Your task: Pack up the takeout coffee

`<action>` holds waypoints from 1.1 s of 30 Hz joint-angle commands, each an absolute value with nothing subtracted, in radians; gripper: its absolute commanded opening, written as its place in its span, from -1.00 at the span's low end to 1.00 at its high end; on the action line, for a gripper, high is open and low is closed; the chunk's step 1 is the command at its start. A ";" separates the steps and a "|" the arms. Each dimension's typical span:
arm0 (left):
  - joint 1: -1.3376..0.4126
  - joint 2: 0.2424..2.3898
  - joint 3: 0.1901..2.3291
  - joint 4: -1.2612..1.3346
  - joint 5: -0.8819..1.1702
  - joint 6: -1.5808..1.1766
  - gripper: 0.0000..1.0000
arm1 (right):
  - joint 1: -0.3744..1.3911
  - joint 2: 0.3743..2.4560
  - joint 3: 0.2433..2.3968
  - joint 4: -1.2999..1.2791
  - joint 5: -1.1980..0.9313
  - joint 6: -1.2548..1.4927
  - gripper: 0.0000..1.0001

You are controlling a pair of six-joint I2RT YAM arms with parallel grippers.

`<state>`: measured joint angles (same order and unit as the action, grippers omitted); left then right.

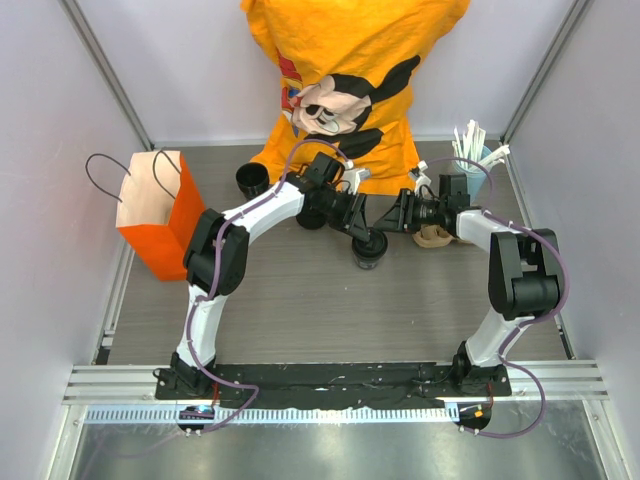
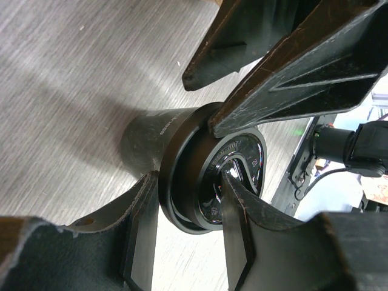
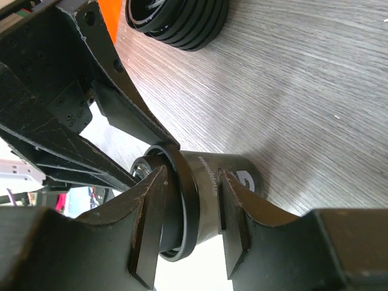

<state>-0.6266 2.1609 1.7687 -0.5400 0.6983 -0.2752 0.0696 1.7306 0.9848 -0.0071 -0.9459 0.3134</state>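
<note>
The takeout coffee (image 1: 370, 252) is a small black cup with a round black lid, standing upright mid-table. In the left wrist view its body (image 2: 145, 133) lies sideways in frame. My left gripper (image 1: 365, 236) (image 2: 189, 177) reaches in from the back left, one finger on the lid's top and the other against the rim's underside, pinching the rim. My right gripper (image 1: 386, 224) (image 3: 191, 171) comes in from the right. Its jaws are partly open and straddle the lid rim and upper cup body (image 3: 233, 176) without clearly clamping. The orange paper bag (image 1: 150, 212) stands open at far left.
A lidless black cup (image 1: 252, 180) stands behind the left arm. A stack of black lids (image 1: 310, 217) (image 3: 179, 24) sits under the left forearm. A cup of white straws (image 1: 470, 150) and a brown cup carrier sit at back right. An orange shirt (image 1: 350, 70) hangs at the back.
</note>
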 commanded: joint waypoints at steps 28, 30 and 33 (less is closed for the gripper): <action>-0.643 2.200 1.694 -0.666 0.442 -0.146 -1.00 | 0.173 1.697 1.002 -0.259 -0.773 0.028 -0.29; -0.646 2.194 1.694 -0.669 0.428 -0.140 -1.00 | 0.183 1.694 1.000 -0.276 -0.747 0.011 -0.29; -0.650 2.189 1.690 -0.669 0.419 -0.135 -1.00 | 0.202 1.684 0.999 -0.310 -0.712 -0.031 -0.29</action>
<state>-0.6353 2.1349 1.7496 -0.5858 0.6617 -0.2485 0.1448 1.6833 1.0233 -0.1486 -0.8162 0.0769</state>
